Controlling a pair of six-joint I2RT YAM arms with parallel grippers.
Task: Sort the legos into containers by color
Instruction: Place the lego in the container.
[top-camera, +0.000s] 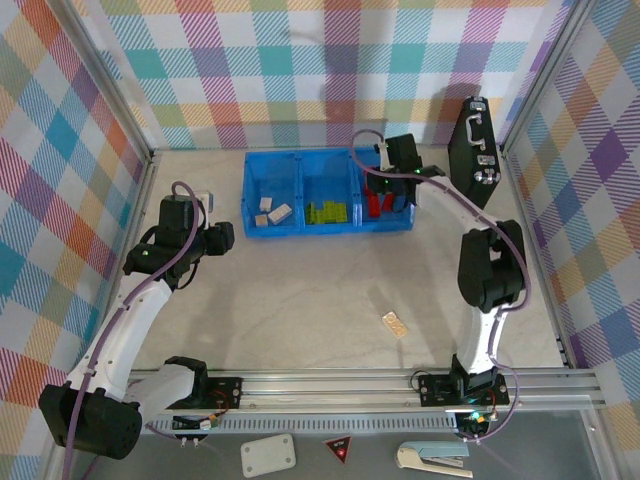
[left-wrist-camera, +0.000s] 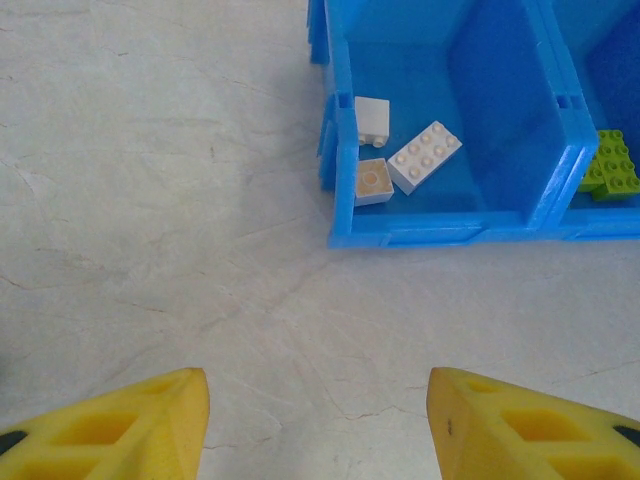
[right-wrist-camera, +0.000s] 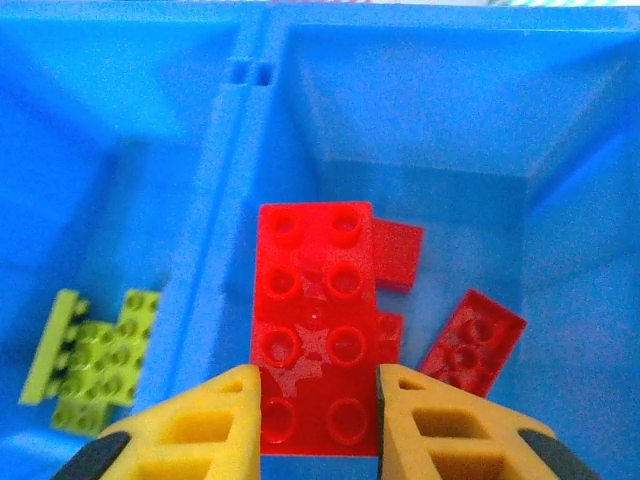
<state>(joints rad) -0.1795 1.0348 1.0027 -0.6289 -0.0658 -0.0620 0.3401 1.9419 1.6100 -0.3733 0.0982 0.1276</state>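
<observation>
The long blue bin (top-camera: 300, 156) stands at the back of the table with three containers side by side. Its left one holds three pale beige legos (left-wrist-camera: 424, 156), the middle one lime green legos (right-wrist-camera: 100, 360), the right one red legos (right-wrist-camera: 470, 345). My right gripper (right-wrist-camera: 318, 378) hangs over the right container, shut on a long red lego (right-wrist-camera: 315, 300) that points away from the fingers above the loose red ones. My left gripper (left-wrist-camera: 318, 400) is open over bare table, left of the bin's front corner. One beige lego (top-camera: 394, 322) lies alone on the table toward the front right.
A black case (top-camera: 472, 150) leans upright against the right wall just beside the bin. Checked walls close in the table on three sides, and a metal rail (top-camera: 330, 382) runs along the near edge. The right arm (top-camera: 488, 270) rises from the front right.
</observation>
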